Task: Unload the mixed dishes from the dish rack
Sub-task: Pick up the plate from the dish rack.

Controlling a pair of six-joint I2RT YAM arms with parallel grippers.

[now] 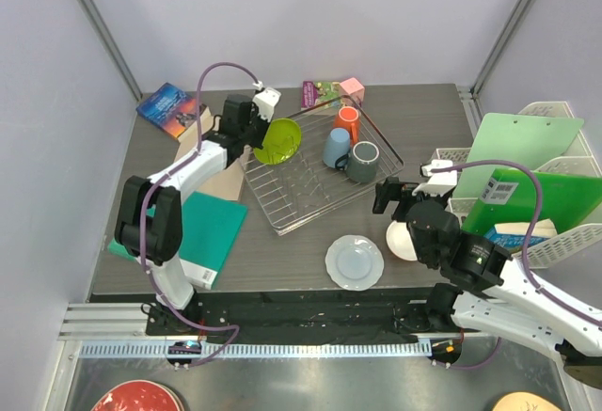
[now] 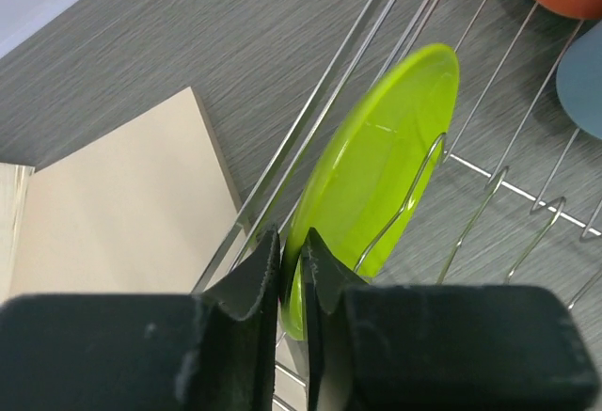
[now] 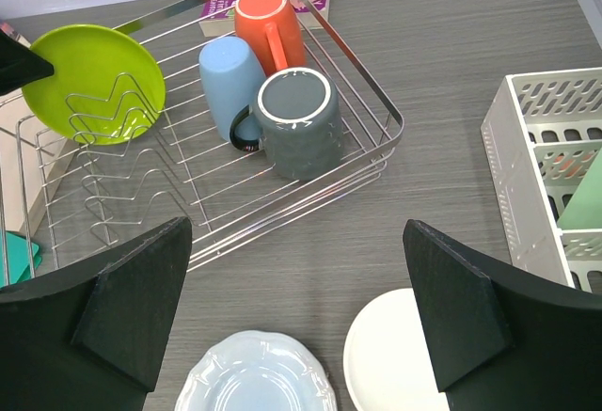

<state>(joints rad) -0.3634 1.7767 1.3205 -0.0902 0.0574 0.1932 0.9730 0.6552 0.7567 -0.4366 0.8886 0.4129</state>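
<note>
Progress: roughly a third done, judging by positions. Two of the six dishes are out of the dish rack [image 1: 292, 190], which sits mid-counter toward the far edge. The pale blue-white plate [image 1: 355, 261] lies flat by the near edge of the counter [image 1: 414, 129], and the white bowl [image 1: 403, 240] is just to its right. The lime-green plate [image 2: 376, 166] is the item in hand. It stands tilted among the wire prongs at the rack's end nearest the left edge, and the left gripper [image 2: 292, 253] has its jaws pinched on the plate's left rim. The plate has not yet lifted clear of the prongs. Left to do: the orange mug [image 3: 268, 21], light blue cup [image 3: 230, 77] and dark grey mug [image 3: 296, 119], clustered in the rack's half toward the far-right corner. The right gripper [image 3: 296, 279] hangs spread wide and empty over bare counter between the rack and the two unloaded dishes. Hard to make out: the bowl is half hidden behind the right arm from above and cut off at the frame edge in the wrist view, so its orange outside does not show. It is also unclear whether the grey mug sits mouth-up or base-up, and the left fingers hide the plate's rim at the grasp.
</note>
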